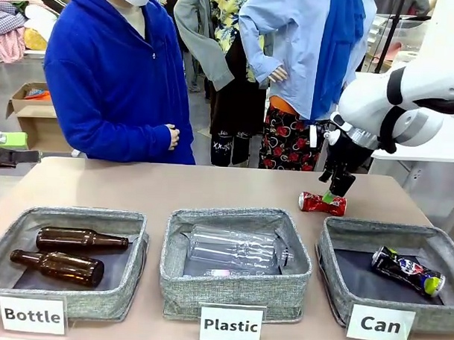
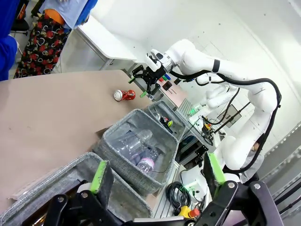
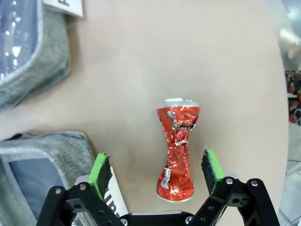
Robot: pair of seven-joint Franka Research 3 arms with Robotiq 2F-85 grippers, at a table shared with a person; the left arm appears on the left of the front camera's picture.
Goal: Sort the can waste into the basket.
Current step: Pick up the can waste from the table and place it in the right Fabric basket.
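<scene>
R gripper (image 3: 157,176) spread wide over crushed red can (image 3: 177,149), can lying betw. its pads, not pinched. Can on surface (image 1: 211,192) just behind "Can" basket (image 1: 335,282). Black can (image 1: 407,271) lies inside that basket. L gripper (image 2: 157,173) wide, holding nothing, off at far left of table.

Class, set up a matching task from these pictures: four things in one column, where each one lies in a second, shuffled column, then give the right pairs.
Things:
1. black can
2. crushed red can
3. brown glass bottles
4. clear plastic bottles

Places:
A. in the bin labelled Plastic
B. on the bare table, under the right end effector
C. in the basket labelled Can
D. in the bin labelled Bottle

Pairs: 1-C, 2-B, 3-D, 4-A
</scene>
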